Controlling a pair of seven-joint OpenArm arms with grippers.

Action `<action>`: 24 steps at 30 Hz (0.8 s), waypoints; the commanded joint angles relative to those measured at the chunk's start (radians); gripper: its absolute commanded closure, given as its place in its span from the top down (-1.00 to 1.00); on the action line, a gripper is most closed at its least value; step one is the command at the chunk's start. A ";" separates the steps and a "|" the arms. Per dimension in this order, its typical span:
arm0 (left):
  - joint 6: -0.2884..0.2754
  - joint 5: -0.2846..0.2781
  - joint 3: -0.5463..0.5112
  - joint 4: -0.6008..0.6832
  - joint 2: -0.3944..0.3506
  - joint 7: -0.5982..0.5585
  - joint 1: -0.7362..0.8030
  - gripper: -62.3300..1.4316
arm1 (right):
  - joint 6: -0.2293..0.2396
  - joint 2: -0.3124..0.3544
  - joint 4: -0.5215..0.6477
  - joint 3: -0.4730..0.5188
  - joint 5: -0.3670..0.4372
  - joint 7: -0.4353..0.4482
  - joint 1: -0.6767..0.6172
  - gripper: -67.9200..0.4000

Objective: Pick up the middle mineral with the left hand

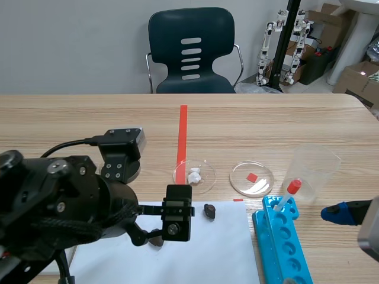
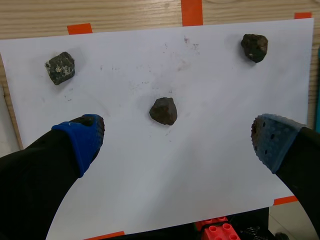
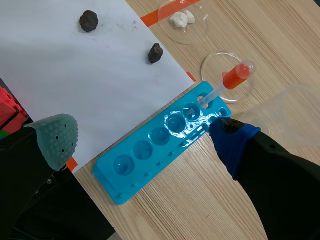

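While left pincer (image 2: 177, 135) gapes, middle mineral (image 2: 163, 110) lies just ahead, centred, untouched.

The pale wooden table (image 1: 71, 118) carries a white sheet of paper (image 1: 225, 248) at its near edge, and everything else sits around that sheet. Just beyond the sheet's far edge lies a clear round dish (image 1: 207, 177), with a second clear dish (image 1: 260, 184) near the sheet's far right corner. A blue plastic rack (image 1: 290, 248) lies along the sheet's right edge, just beside it. A clear plastic beaker (image 1: 314, 168) stands past the far right corner, farther right than the second dish.
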 commanded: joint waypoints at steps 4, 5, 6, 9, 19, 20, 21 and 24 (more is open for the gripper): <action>-0.002 0.009 0.012 -0.067 0.042 0.035 -0.055 0.97 | -0.001 0.011 0.016 0.002 0.008 0.008 0.006 0.61; -0.002 0.013 0.014 -0.082 0.048 0.047 -0.067 0.97 | -0.001 0.011 0.016 0.002 0.008 0.008 0.006 0.61; -0.002 0.013 0.018 -0.099 0.059 0.061 -0.079 0.97 | -0.001 0.011 0.016 0.002 0.008 0.008 0.006 0.61; -0.002 0.014 0.028 -0.150 0.081 0.090 -0.112 0.97 | -0.001 0.011 0.016 0.002 0.008 0.008 0.006 0.61; -0.006 0.036 0.031 -0.285 0.134 0.096 -0.172 0.97 | -0.001 0.011 0.016 0.002 0.008 0.008 0.006 0.61; -0.006 0.038 0.031 -0.297 0.137 0.096 -0.176 0.97 | -0.001 0.011 0.016 0.002 0.008 0.008 0.006 0.61; -0.006 0.040 0.031 -0.309 0.140 0.098 -0.181 0.97 | -0.001 0.011 0.016 0.002 0.008 0.008 0.006 0.61; -0.006 0.055 0.031 -0.343 0.144 0.110 -0.192 0.97 | -0.001 0.011 0.016 0.002 0.008 0.008 0.006 0.61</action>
